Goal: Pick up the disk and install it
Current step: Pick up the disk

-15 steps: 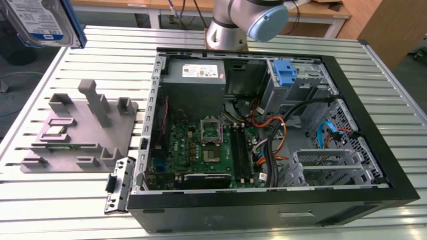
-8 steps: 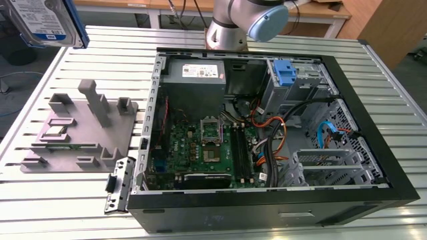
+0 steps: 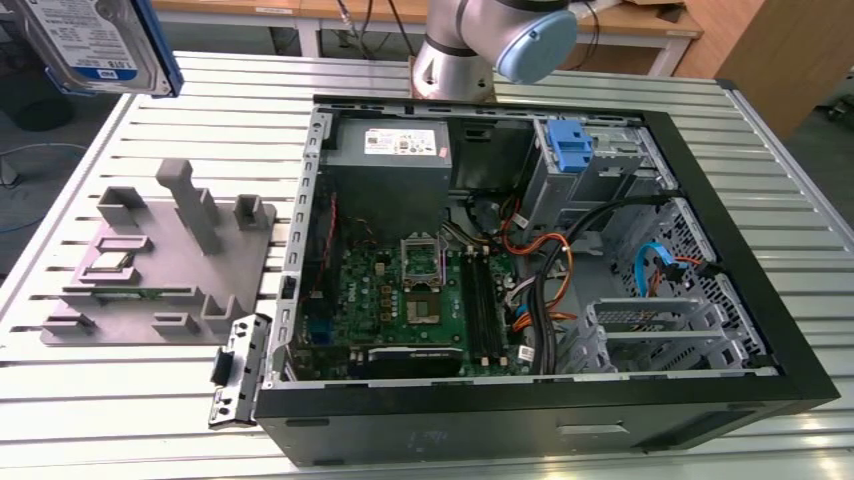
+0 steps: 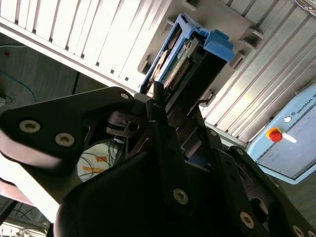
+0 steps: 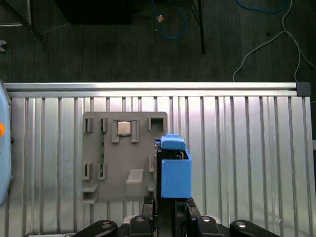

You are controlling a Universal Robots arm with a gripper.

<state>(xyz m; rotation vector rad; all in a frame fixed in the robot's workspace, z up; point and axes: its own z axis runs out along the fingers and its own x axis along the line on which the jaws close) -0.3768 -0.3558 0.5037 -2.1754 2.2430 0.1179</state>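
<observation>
Slatted metal table (image 3: 200,100) below, with an open case (image 3: 534,410) lying on it and a grey fixture (image 3: 160,260) just beside, on the exterior view's left. The disk (image 3: 100,40) is up in the air at that view's upper left corner, well clear of the case. In the first wrist view the gripper (image 5: 170,205) has its jaws clamped on the disk, blue rail (image 5: 176,178) facing the camera, hanging over the fixture's edge.

Bright, even light; glare streaks the slatted table (image 5: 237,148), the computer case (image 3: 534,405) dim inside.
</observation>
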